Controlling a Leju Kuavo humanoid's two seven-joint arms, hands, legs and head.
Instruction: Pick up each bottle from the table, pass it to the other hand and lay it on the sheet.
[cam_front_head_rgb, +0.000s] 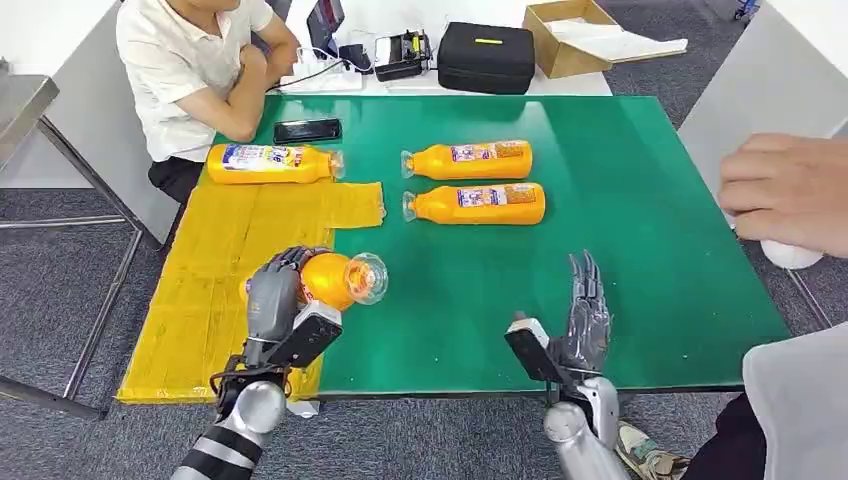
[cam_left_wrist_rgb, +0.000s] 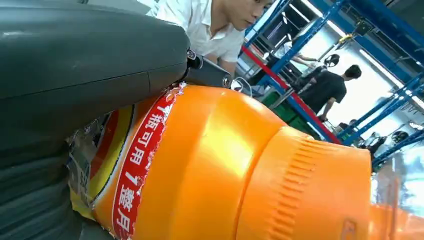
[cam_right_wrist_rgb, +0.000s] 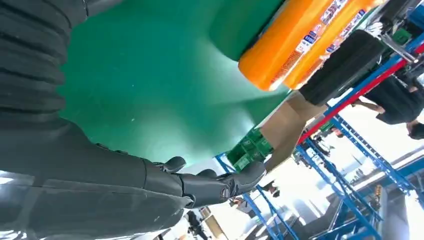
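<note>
My left hand (cam_front_head_rgb: 275, 295) grips an orange bottle (cam_front_head_rgb: 340, 280) by its body, above the near edge of the yellow sheet (cam_front_head_rgb: 240, 270), its clear cap end pointing right. Up close the held bottle (cam_left_wrist_rgb: 225, 170) shows a red-edged label under my fingers (cam_left_wrist_rgb: 75, 75). A second orange bottle (cam_front_head_rgb: 270, 163) lies along the sheet's far edge. Two more orange bottles (cam_front_head_rgb: 470, 159) (cam_front_head_rgb: 478, 203) lie side by side on the green table (cam_front_head_rgb: 620, 220). My right hand (cam_front_head_rgb: 580, 320) hovers open near the table's front edge, fingers straight (cam_right_wrist_rgb: 220, 182), holding nothing; the pair of bottles (cam_right_wrist_rgb: 295, 45) lies beyond it.
A person in a white shirt (cam_front_head_rgb: 190, 60) sits at the far left corner, with a black phone (cam_front_head_rgb: 307, 130) in front of them. A black case (cam_front_head_rgb: 487, 57) and a cardboard box (cam_front_head_rgb: 570, 35) stand behind the table. Another person's hand (cam_front_head_rgb: 785, 195) reaches in at the right.
</note>
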